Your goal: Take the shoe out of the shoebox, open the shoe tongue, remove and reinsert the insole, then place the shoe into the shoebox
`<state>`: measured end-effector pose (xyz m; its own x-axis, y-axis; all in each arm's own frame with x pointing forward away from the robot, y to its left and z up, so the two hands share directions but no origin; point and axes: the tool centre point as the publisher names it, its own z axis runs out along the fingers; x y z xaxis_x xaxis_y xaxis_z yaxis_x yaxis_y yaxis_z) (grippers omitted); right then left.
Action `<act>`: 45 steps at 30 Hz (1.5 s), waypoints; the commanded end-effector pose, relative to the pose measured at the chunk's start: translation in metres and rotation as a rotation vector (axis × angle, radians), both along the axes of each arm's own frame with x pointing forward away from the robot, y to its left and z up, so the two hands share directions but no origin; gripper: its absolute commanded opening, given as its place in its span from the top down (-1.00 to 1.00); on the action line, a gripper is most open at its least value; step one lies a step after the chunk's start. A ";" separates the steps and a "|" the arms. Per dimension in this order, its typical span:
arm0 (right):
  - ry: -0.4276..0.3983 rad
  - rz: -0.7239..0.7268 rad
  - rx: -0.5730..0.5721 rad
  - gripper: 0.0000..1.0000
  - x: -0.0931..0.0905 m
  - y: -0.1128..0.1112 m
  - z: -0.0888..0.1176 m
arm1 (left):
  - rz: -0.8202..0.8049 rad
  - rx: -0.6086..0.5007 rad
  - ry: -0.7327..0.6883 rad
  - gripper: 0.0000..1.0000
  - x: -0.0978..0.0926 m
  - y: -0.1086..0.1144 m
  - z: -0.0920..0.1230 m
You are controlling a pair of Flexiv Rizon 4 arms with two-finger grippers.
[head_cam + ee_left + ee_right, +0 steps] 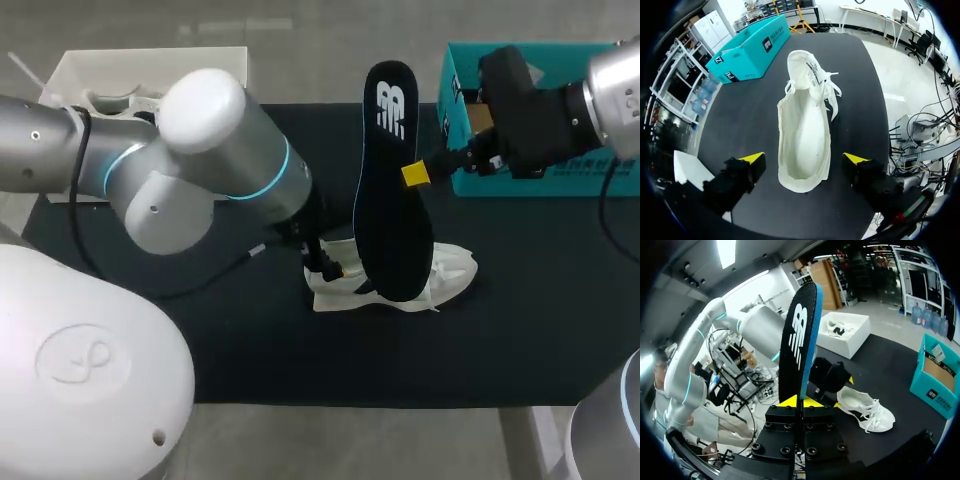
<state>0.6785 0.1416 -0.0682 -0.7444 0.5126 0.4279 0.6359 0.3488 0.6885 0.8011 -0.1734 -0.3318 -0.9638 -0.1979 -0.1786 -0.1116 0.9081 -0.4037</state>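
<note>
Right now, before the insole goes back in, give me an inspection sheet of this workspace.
Surface: black mat covering the table.
Job's things: white shoe sole-down mid-mat; black insole held upright; teal shoebox at the far right edge.
Clutter: white tray at the far left corner, contents unclear.
Grippers: left claw open, fingers either side of the shoe's heel; right claw shut on the insole's edge.
Cables: black cable along the left arm.
Surroundings: nothing seen.
</note>
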 end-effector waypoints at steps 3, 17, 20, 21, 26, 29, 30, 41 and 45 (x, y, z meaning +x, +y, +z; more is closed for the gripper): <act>0.002 0.001 -0.002 1.00 0.003 0.003 -0.001 | 0.028 0.143 0.026 -1.00 0.000 -0.003 0.002; 0.002 0.001 -0.002 1.00 0.003 0.003 -0.001 | 0.046 0.288 0.085 -1.00 0.003 0.010 0.018; 0.002 0.001 -0.002 1.00 0.003 0.003 -0.001 | -0.005 0.317 0.118 -1.00 0.007 0.012 0.015; 0.002 0.001 -0.002 1.00 0.003 0.003 -0.001 | -0.017 0.330 0.129 -1.00 0.008 0.012 0.014; 0.002 0.001 -0.002 1.00 0.003 0.003 -0.001 | -0.009 0.311 0.148 -1.00 0.011 0.019 0.008; 0.002 0.001 -0.002 1.00 0.003 0.003 -0.001 | -0.007 0.303 0.154 -1.00 0.011 0.022 0.006; 0.002 0.001 -0.002 1.00 0.003 0.003 -0.001 | -0.006 0.302 0.155 -1.00 0.011 0.023 0.006; 0.002 0.001 -0.002 1.00 0.003 0.003 -0.001 | -0.030 0.347 0.153 -1.00 0.014 0.020 0.013; 0.002 0.001 -0.002 1.00 0.003 0.003 -0.001 | -0.035 0.350 0.154 -1.00 0.013 0.018 0.013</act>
